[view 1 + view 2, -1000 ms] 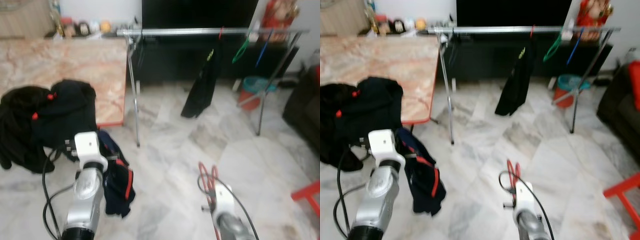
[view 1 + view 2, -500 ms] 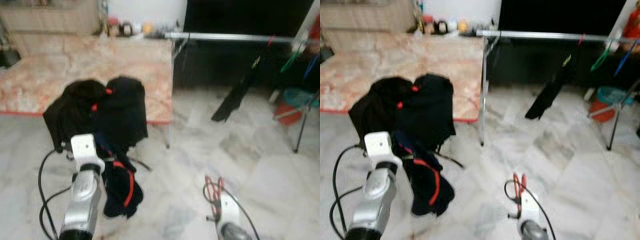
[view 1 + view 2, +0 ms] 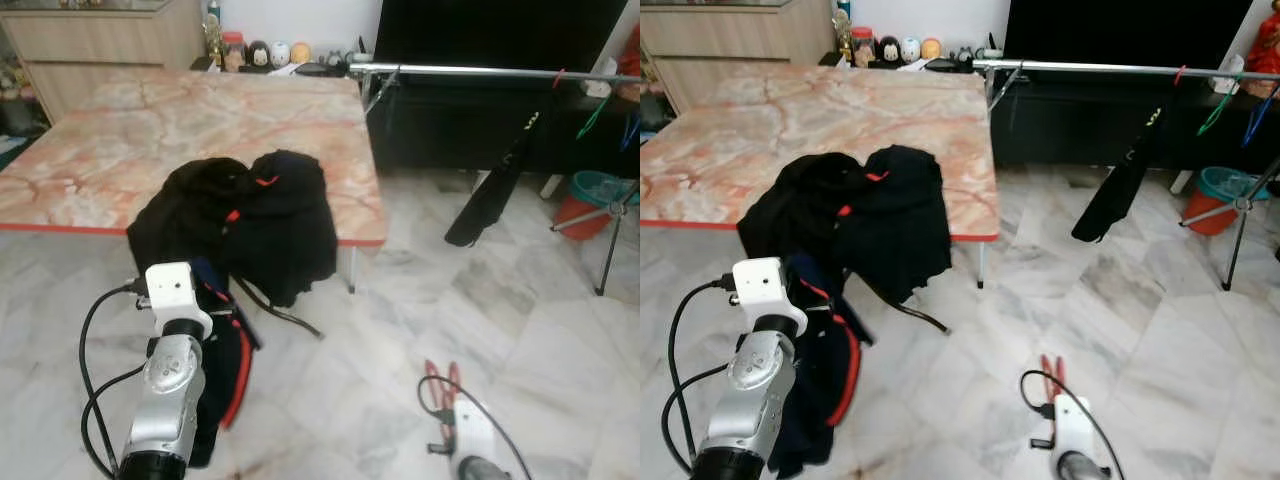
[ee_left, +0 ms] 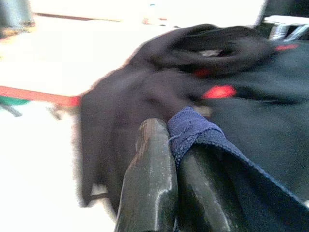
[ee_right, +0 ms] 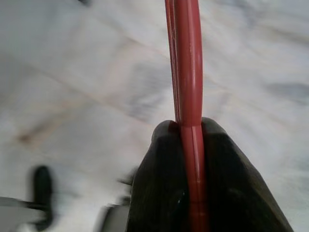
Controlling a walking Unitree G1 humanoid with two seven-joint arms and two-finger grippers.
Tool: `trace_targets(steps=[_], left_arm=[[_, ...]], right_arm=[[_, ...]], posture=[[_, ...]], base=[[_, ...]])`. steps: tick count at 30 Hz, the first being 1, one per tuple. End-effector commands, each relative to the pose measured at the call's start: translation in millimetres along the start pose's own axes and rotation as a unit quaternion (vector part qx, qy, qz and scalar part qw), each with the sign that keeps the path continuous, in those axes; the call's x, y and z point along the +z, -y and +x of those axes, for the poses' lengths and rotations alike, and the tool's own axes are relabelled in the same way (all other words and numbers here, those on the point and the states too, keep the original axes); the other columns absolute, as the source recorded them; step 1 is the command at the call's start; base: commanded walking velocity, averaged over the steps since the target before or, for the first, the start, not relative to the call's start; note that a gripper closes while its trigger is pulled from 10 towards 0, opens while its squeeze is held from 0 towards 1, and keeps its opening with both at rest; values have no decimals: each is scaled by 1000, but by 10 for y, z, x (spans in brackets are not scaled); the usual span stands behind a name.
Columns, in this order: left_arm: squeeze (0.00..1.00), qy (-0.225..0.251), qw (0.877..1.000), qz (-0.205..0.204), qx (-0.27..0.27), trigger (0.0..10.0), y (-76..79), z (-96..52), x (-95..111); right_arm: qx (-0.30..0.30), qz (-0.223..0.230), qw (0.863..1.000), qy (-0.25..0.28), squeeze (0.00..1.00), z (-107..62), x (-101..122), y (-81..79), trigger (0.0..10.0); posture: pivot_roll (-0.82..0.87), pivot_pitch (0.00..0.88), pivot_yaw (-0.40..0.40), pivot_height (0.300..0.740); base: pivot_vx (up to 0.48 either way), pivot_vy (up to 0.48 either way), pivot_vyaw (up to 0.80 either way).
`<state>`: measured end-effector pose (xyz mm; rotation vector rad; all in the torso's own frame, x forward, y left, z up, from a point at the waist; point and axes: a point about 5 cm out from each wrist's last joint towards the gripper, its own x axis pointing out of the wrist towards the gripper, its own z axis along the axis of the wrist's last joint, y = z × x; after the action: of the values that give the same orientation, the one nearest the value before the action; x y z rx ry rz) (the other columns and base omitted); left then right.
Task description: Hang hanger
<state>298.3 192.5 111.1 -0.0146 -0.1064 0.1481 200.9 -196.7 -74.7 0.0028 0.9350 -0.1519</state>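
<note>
The marble desk (image 3: 150, 130) carries a heap of black clothes (image 3: 245, 220) at its near edge. Low beside it, the left gripper (image 4: 176, 159) is clamped on a navy garment (image 4: 227, 159). The right gripper (image 5: 188, 140), raised forward over the floor, pinches a red hanger (image 5: 186, 58).

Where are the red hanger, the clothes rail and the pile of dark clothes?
red hanger (image 5: 187, 72): right wrist view, its bar.
clothes rail (image 3: 1090, 68): right eye view, horizontal bar.
pile of dark clothes (image 3: 270, 225): left eye view, middle.
</note>
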Motion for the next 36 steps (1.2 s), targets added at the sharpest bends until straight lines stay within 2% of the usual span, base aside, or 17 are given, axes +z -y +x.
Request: trace_targets(steps=[1,10,15,20,31,36], left_arm=[[0,16,1000,4,-8,10000,64,36,84],[0,36,999,1,-3,10000,35,99,224],[0,24,1000,8,-5,10000,12,71,156],[0,31,999,1,-8,10000,69,104,199],[0,35,999,1,-6,10000,52,108,226],[0,31,999,-18,-17,10000,128,106,236]], right_arm=[[-3,11,1000,-8,0,-12,-76,30,10000],[-8,15,1000,-14,0,-20,-123,70,10000],[-8,16,1000,-14,0,-23,-135,62,10000],[-9,13,1000,-14,0,-21,-127,64,10000],[-6,16,1000,-9,0,-16,-95,51,10000],[-6,11,1000,-8,0,-13,-81,54,10000]], posture=[[190,0,-51,736],[191,0,-51,736],[187,0,-51,736],[192,0,-54,736],[193,0,-54,736],[192,0,-58,736]], base=[[0,337,0],[0,334,0],[0,335,0],[0,335,0],[0,330,0],[0,0,0]])
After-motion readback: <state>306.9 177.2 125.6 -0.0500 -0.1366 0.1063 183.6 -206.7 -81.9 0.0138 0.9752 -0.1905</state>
